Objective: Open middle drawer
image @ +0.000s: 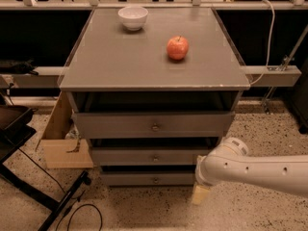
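Note:
The grey cabinet (120, 66) shows three drawer fronts under its flat top. The middle drawer (125, 156) is a wide grey front with a small round knob (155, 158) at its centre, and it looks pushed in. My white arm (250, 170) reaches in from the right edge, low beside the cabinet's right front corner. The gripper (199, 195) hangs down from it as a beige tip near the floor. It lies by the right end of the lowest drawer (130, 179), below and to the right of the middle drawer's knob, touching neither.
A white bowl (133, 17) and a red apple (177, 47) sit on the cabinet top. A cardboard box (62, 146) leans at the cabinet's left. A black stand leg (65, 203) and cable cross the floor at lower left. A metal rail (274, 76) runs behind.

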`<move>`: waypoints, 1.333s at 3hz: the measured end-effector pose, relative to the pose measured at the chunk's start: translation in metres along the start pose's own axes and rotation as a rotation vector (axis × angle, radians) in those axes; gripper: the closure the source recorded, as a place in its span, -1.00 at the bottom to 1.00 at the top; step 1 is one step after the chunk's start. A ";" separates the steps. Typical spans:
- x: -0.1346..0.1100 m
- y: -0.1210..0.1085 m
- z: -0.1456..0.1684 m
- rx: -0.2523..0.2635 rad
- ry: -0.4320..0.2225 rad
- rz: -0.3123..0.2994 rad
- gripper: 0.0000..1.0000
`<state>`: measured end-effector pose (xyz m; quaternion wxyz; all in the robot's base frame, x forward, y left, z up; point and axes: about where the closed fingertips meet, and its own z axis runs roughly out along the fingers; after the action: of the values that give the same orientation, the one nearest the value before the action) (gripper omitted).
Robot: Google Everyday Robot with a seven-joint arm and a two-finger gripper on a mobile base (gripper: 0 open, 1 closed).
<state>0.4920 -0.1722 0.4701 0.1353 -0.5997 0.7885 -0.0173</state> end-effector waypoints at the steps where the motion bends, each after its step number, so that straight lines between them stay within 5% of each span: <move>1: -0.016 -0.024 0.021 0.054 -0.010 -0.057 -1.00; 4: -0.060 -0.067 0.074 0.095 0.031 -0.144 -1.00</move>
<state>0.5870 -0.1235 0.4227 0.1498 -0.6475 0.7435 -0.0738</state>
